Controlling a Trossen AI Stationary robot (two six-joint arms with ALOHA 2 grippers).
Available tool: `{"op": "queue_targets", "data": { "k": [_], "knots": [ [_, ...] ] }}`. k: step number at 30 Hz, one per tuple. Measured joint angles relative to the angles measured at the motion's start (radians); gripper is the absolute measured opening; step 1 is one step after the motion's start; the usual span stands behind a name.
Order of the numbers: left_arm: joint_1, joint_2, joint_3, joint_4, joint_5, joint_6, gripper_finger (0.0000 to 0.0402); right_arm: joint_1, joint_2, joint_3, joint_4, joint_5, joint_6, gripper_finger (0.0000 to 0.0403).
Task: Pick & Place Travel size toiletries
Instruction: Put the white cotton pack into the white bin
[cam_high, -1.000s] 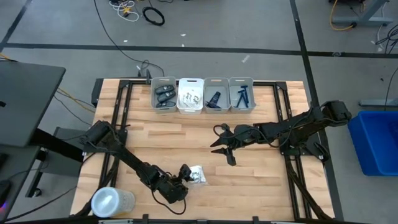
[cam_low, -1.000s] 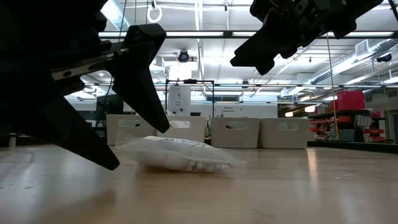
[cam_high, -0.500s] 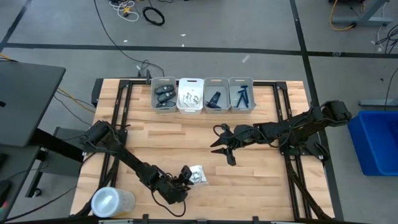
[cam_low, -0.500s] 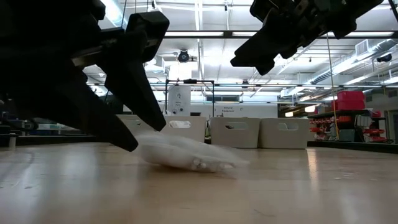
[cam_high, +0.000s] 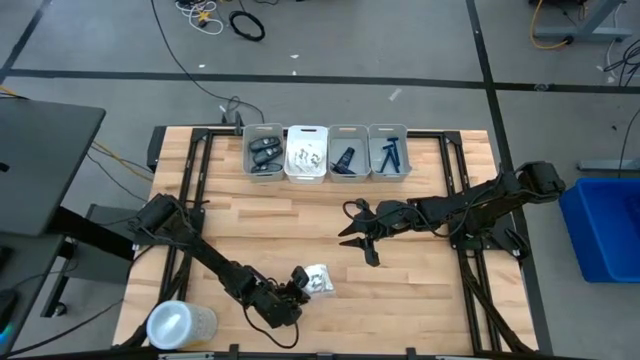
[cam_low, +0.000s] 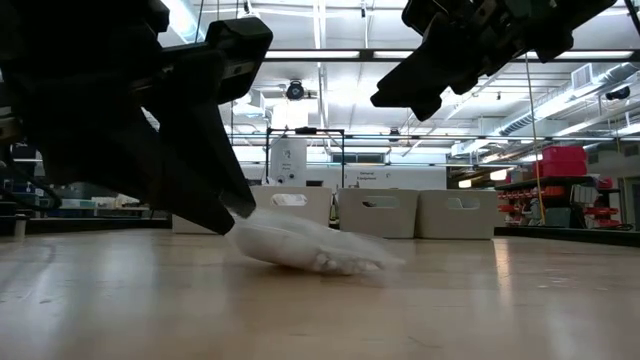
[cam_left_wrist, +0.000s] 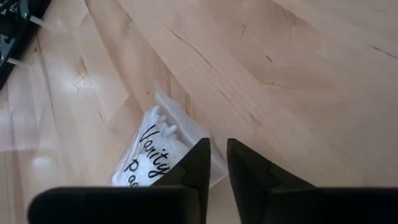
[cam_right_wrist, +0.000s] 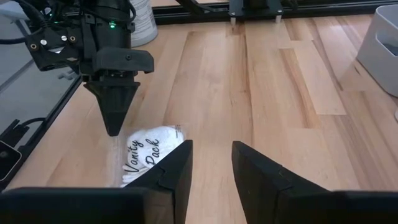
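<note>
A white crinkly packet (cam_high: 317, 279) printed "Vanity Pack" lies on the wooden table near its front edge; it also shows in the low view (cam_low: 305, 248) and the left wrist view (cam_left_wrist: 155, 152). My left gripper (cam_high: 298, 284) stands over the packet's end and is shut on it. My right gripper (cam_high: 360, 242) hangs open above the table's middle right, nothing between its fingers (cam_right_wrist: 211, 165). More toiletries fill four bins at the far edge: dark cases (cam_high: 265, 152), white packets (cam_high: 306, 155), a dark item (cam_high: 346, 160), blue razors (cam_high: 390, 155). My left gripper pinches the packet's clear plastic edge (cam_left_wrist: 193, 138) between its two fingers (cam_right_wrist: 115, 112), at the packet's end. The fingers slant down onto it from above. The packet still lies on the table (cam_low: 320, 262), its gripped end bunched up.
Four grey and white bins stand in a row along the far edge (cam_high: 327, 130). A pale round container (cam_high: 180, 325) stands at the near left corner. Bare wood (cam_high: 420, 290) lies between the packet and the right arm's base.
My left gripper's fingers have shut from wide apart onto the packet's end, staying in place. The packet's gripped end has bunched up while the rest stays on the table. My right gripper has kept still.
</note>
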Motion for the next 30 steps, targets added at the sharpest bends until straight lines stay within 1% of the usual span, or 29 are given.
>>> {"op": "queue_targets", "data": {
  "k": [8, 13, 21, 25, 30],
  "knots": [
    [0.0, 0.0, 0.0, -0.001, 0.0, 0.0, 0.0025, 0.0, 0.0, 0.0, 0.0, 0.0, 0.0, 0.0118],
    [0.0, 0.0, 0.0, -0.001, 0.0, 0.0, 0.0009, 0.0, 0.0, 0.0, 0.0, 0.0, 0.0, 0.0116],
    [0.0, 0.0, 0.0, -0.001, 0.0, 0.051, 0.0012, 0.0, 0.0, 0.0, 0.0, 0.0, 0.0, 0.0115],
    [0.0, -0.001, 0.0, -0.001, 0.002, 0.053, 0.0005, 0.0, 0.0, 0.0, 0.0, 0.0, 0.0, 0.0114],
    [0.002, -0.026, 0.007, -0.019, -0.003, 0.088, 0.0005, 0.0, 0.0, 0.0, 0.002, 0.0, 0.0, 0.0114]
  ]
}}
